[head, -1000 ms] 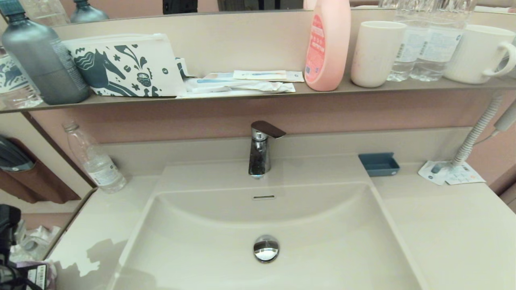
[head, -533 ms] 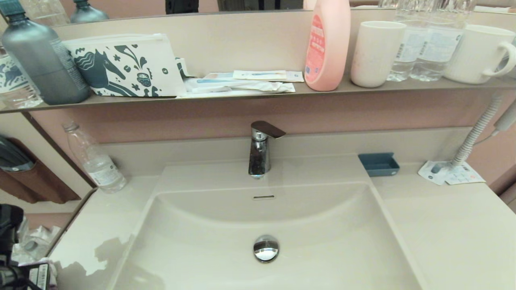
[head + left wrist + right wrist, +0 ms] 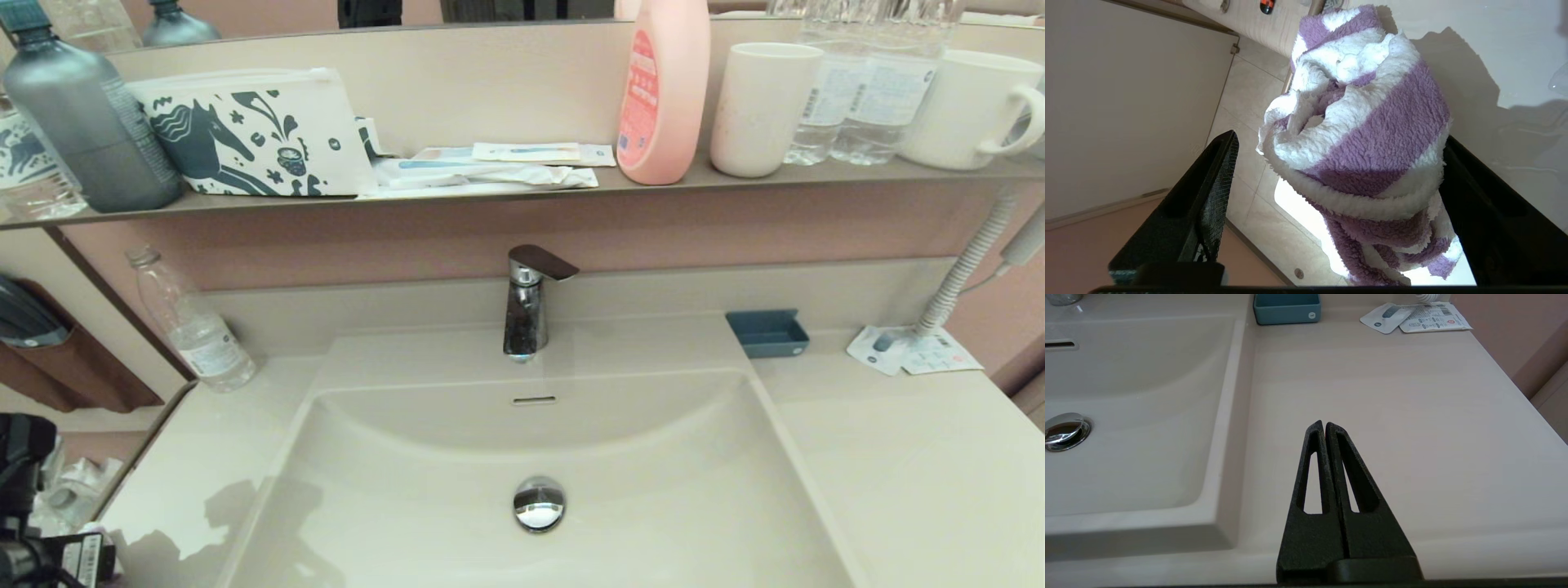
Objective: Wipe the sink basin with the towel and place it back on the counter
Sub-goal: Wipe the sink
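Observation:
The purple and white striped towel [image 3: 1367, 122] hangs bunched between the wide-apart fingers of my left gripper [image 3: 1339, 136]. It presses against one finger [image 3: 1486, 212], and a gap with floor tiles showing separates it from the other. That open gripper [image 3: 33, 555] sits off the counter's left front corner, low in the head view. The beige sink basin [image 3: 653, 457] with its chrome drain plug [image 3: 539, 503] holds nothing. My right gripper [image 3: 1325, 424] is shut and empty over the counter [image 3: 1392, 396] to the right of the basin [image 3: 1126, 416]; the head view does not show it.
A chrome faucet [image 3: 526, 310] stands behind the basin. A clear plastic bottle [image 3: 192, 327] is at the back left of the counter [image 3: 898, 457], a blue dish [image 3: 767, 333] and paper packets [image 3: 910, 351] at the back right. The shelf [image 3: 522, 192] above carries bottles, cups and a horse-print pouch.
The left arm has shifted slightly at the lower left, and its shadow on the counter has slid right onto the basin's left rim. The right arm has not moved.

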`<state>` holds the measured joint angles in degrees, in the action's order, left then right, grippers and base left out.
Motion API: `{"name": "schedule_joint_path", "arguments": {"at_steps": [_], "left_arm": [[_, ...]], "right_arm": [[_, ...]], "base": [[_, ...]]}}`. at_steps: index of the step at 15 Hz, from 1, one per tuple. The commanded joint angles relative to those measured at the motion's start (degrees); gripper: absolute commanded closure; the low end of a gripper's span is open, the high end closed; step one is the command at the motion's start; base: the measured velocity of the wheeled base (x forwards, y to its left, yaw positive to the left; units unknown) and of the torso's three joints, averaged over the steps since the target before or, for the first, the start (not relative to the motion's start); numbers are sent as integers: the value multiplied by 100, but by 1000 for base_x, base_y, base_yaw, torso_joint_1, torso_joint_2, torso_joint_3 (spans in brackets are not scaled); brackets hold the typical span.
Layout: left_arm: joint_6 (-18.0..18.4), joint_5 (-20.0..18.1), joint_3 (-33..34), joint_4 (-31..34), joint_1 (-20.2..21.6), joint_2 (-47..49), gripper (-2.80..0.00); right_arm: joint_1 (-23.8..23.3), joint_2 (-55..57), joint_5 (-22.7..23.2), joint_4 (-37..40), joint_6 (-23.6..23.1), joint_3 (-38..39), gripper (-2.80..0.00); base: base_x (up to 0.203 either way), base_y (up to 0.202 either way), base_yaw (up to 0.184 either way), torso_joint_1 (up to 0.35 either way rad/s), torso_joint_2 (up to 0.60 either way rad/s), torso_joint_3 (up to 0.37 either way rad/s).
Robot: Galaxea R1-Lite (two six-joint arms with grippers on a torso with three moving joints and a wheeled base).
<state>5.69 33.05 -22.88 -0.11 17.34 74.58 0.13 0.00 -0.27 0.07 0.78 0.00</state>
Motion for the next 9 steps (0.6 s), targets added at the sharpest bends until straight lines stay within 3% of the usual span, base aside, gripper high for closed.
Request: {"name": "schedule_joint_path", "arguments": {"at_steps": [1, 4, 8, 9], "left_arm": [[11, 45, -24, -7, -11, -31, -280], [6, 195, -98, 1, -188, -23, -280], [-42, 621, -43, 22, -580, 30, -280], [-49, 881, -1, 12, -637, 38, -280]], "right_arm": [[4, 0, 0, 1, 1, 0, 0], [4, 0, 0, 1, 1, 0, 0], [4, 0, 0, 1, 1, 0, 0], [4, 0, 0, 1, 1, 0, 0]], "base": [[0, 0, 0, 0, 0, 0], [0, 0, 0, 0, 0, 0], [0, 0, 0, 0, 0, 0], [0, 0, 0, 0, 0, 0]]}}
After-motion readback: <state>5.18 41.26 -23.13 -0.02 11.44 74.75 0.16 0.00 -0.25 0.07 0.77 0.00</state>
